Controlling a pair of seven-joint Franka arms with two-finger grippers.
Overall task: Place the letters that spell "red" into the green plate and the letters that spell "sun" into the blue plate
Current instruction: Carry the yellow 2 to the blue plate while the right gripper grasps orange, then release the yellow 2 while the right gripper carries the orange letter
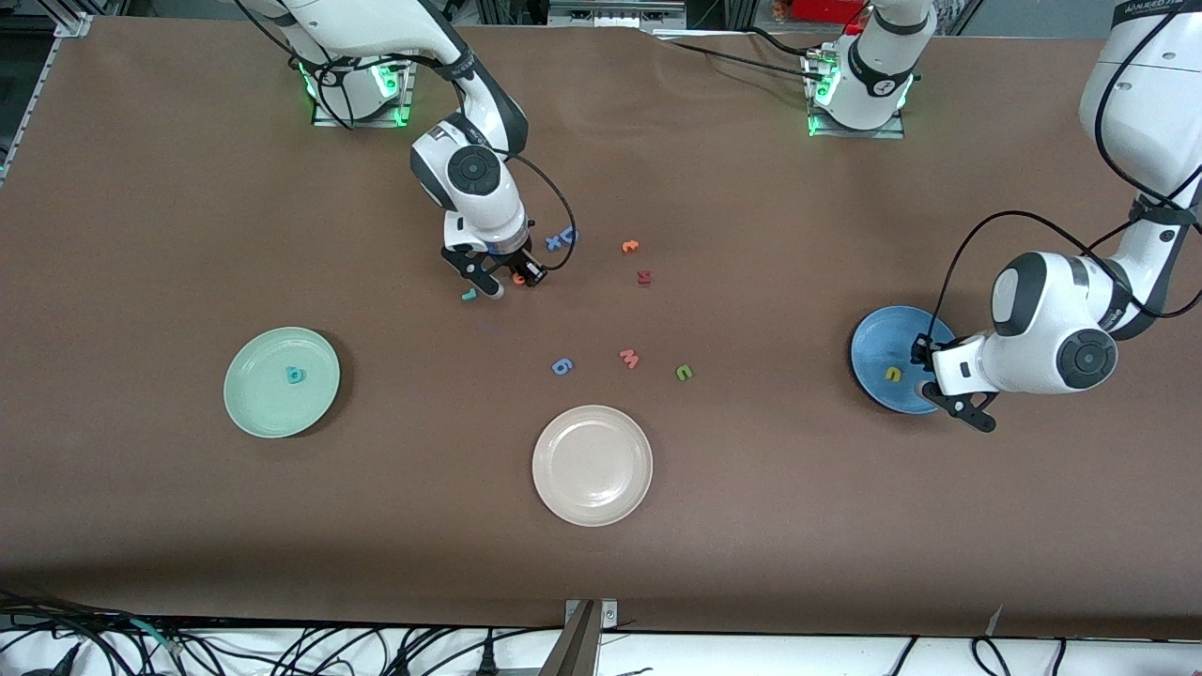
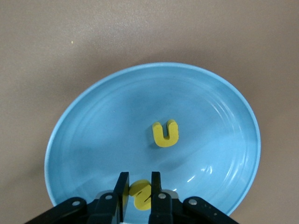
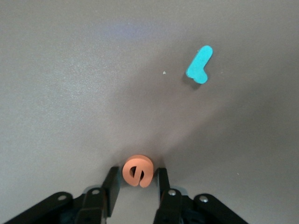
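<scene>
My right gripper [image 1: 510, 279] is down at the table with its jaws either side of the orange "e" [image 3: 138, 171], a narrow gap showing on each side. The teal "r" [image 1: 469, 294] lies beside it, toward the green plate [image 1: 258, 404]. That plate holds the teal "d" [image 1: 295, 376]. Over the blue plate [image 1: 878, 343] hangs my left gripper [image 2: 139, 176], shut on the yellow "s" [image 2: 140, 193]. A yellow "u" [image 2: 166, 133] lies in this plate. The green "n" [image 1: 685, 373] rests on the table nearer the front camera than the "e".
A cream plate [image 1: 592, 465] sits closest to the front camera. Loose letters lie mid-table: a pink "M" [image 1: 629, 358], a small blue letter [image 1: 562, 366], an orange squiggle [image 1: 630, 246], a dark red letter [image 1: 644, 277] and blue letters [image 1: 562, 238] beside my right gripper.
</scene>
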